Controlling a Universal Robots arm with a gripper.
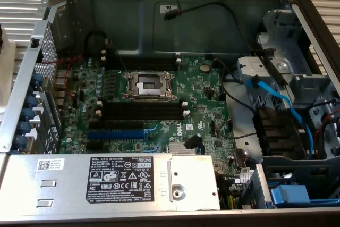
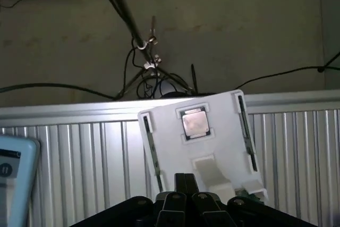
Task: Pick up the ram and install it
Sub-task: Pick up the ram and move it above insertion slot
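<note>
The ram (image 2: 247, 134), a long thin dark stick, sits edge-up in a side groove of a white plastic tray (image 2: 170, 152) on ribbed grey metal (image 2: 79, 168). The black gripper (image 2: 186, 180) hovers beside the tray, fingers pressed together. On the green motherboard (image 1: 202, 110), long black slots (image 1: 143, 111) stand empty.
</note>
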